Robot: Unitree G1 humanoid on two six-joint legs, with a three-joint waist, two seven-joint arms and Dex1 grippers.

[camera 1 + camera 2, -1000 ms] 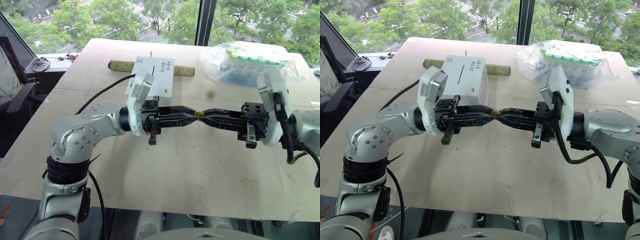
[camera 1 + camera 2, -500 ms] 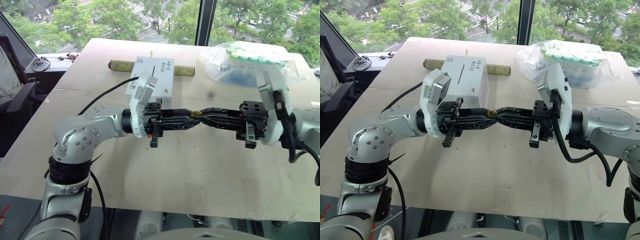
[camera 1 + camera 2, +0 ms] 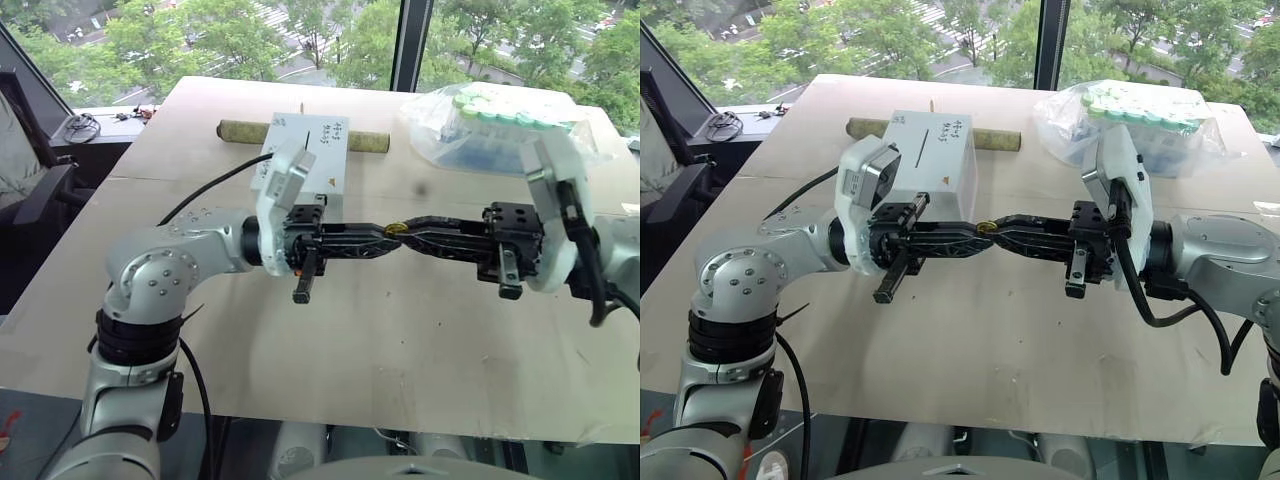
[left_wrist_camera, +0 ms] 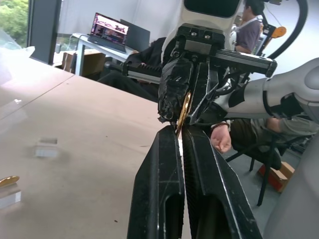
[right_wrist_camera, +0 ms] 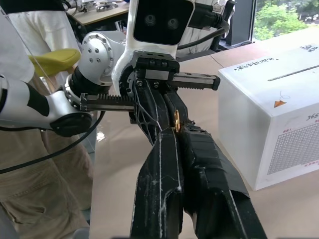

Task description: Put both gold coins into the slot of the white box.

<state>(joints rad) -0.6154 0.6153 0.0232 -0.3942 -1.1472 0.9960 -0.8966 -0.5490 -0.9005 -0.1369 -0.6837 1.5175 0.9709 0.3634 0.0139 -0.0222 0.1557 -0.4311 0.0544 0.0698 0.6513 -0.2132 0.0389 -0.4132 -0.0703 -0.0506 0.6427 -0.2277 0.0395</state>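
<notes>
**Coin changes hands above the table**

The two pincers meet tip to tip over the middle of the table, a gold coin pinched at the point where they join. The left pincer, whose fingers stood a little apart a second ago, has now closed; in its wrist view the coin's edge sits right at its fingertips. The right pincer remains clamped shut, and whether its tips still grip the coin or merely touch it cannot be told. The arms themselves have barely moved.

The change suggests a handover caught midway: the left pincer appears to have taken a grip, and the right would have to let go before the coin can travel. The white box stands behind the left arm, towards the window, its slot a thin dark line across the top and well apart from the coin. A second gold coin lies on the table on a small clear block. Neither coin is yet in the box.
</notes>
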